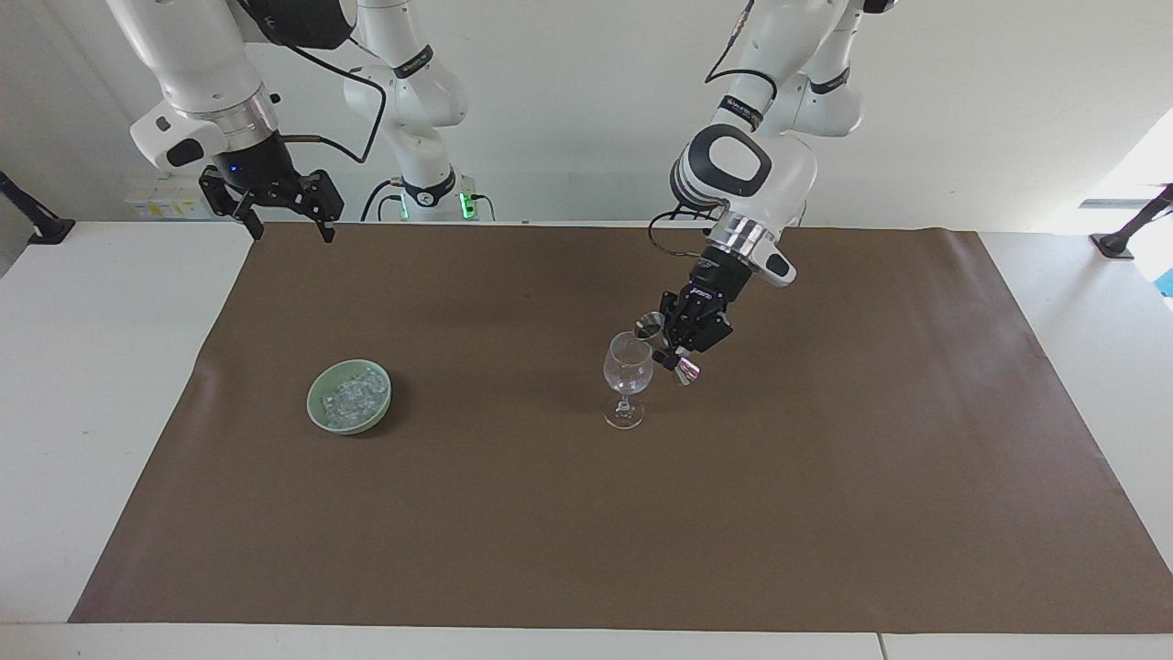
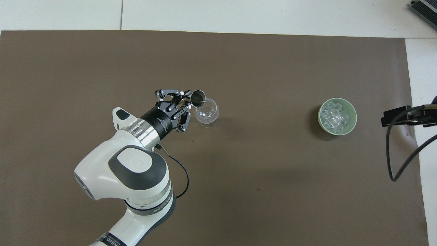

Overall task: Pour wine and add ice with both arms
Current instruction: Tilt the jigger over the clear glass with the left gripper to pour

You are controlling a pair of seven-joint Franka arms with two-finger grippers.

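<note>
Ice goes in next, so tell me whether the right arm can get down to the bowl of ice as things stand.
Probably yes. The right gripper hangs open and empty over the table's edge, the bowl of ice stands alone on the mat, and the left gripper is busy at the wine glass.

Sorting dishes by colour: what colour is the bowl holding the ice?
Pale green; the bowl with the ice shows best in the overhead view.
</note>
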